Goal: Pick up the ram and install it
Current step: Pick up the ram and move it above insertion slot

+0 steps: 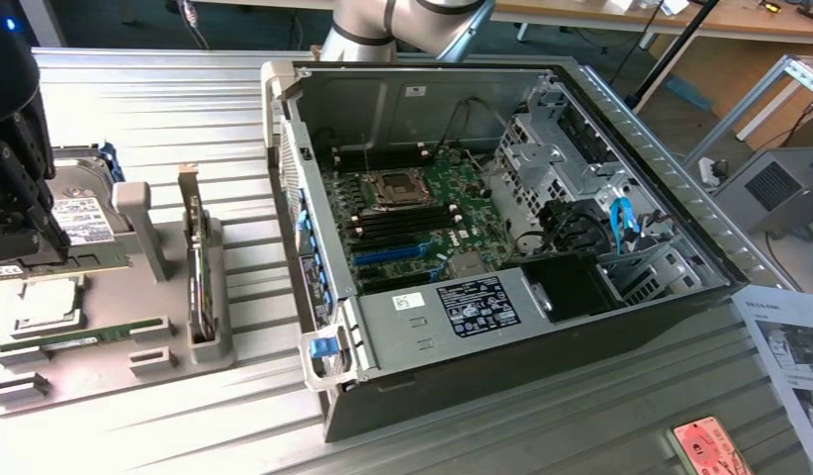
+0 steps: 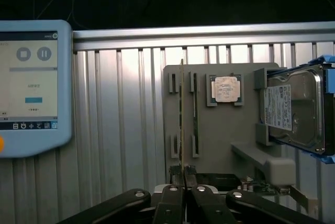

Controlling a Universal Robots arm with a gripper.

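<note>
The gripper has its fingers closed on the ram, pinching the thin stick by its 2 flat faces near the middle so that the board hangs edge-on. That grip suits a part that must go edge-first into a narrow slot. The ram hangs clear above the grey holder, over the end that carries the stick slots, so it seems lifted out rather than seated. A 2nd stick rests in the neighbouring slot, caught between the small brackets that keep it on edge and easy to pinch. Toward the holder's other end, the CPU lies flat in its own recess at mid-holder. At the far end the drive leans in a cradle. Each part has its own seat, so nothing shifts on the ribbed table. In the exterior view the open case lies on its side, well apart from the holder toward that view's right. Its motherboard faces up, which leaves the black memory slots reachable from above. A tablet sits at the table's edge, away from the work. I judge the pick done and the install not yet started.
</note>
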